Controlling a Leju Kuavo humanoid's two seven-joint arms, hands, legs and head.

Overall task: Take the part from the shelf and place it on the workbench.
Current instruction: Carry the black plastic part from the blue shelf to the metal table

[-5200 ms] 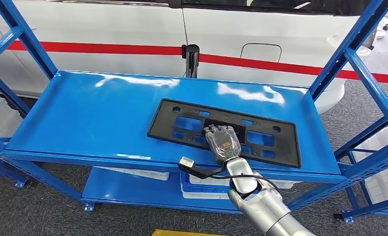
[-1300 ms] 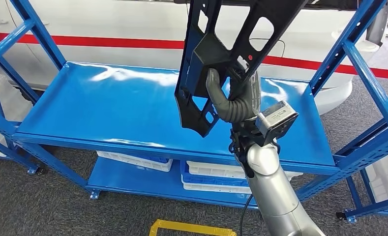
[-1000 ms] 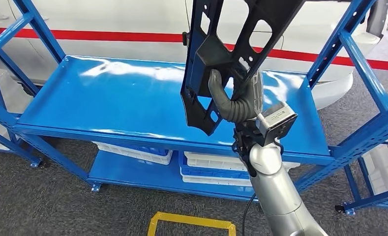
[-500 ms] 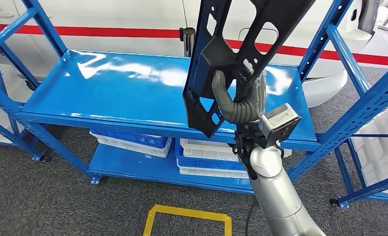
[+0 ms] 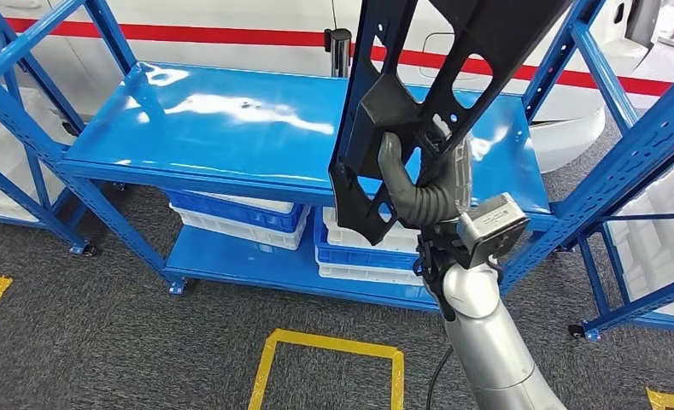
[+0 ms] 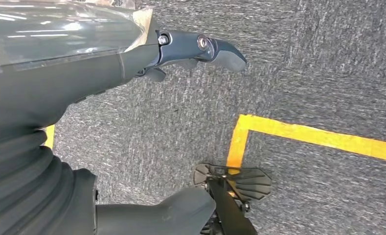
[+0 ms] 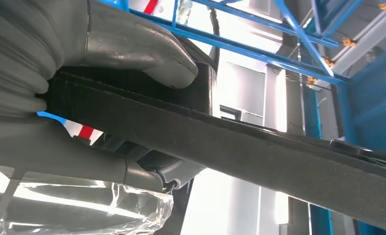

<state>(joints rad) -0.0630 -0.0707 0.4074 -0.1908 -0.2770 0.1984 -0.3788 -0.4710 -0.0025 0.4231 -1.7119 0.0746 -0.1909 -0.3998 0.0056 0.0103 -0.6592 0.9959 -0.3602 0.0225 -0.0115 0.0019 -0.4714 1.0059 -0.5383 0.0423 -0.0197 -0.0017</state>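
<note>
Black plastic part (image 5: 436,77) is up in the air, off the blue shelf (image 5: 256,120). The right hand (image 5: 427,184) wraps tight around it. Left hand (image 6: 58,98) hangs down, holding nothing. Putting it on the desk is left to do.

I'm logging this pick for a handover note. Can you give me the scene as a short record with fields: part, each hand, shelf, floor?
part: black plastic panel with cut-outs, held up on edge, clear of the shelf
right hand: grips the panel around a bar near its lower end
left hand: holds nothing, hanging over the floor
shelf: blue rack, top deck bare, white and blue bins on the lower deck
floor: grey carpet with yellow tape marks
</note>
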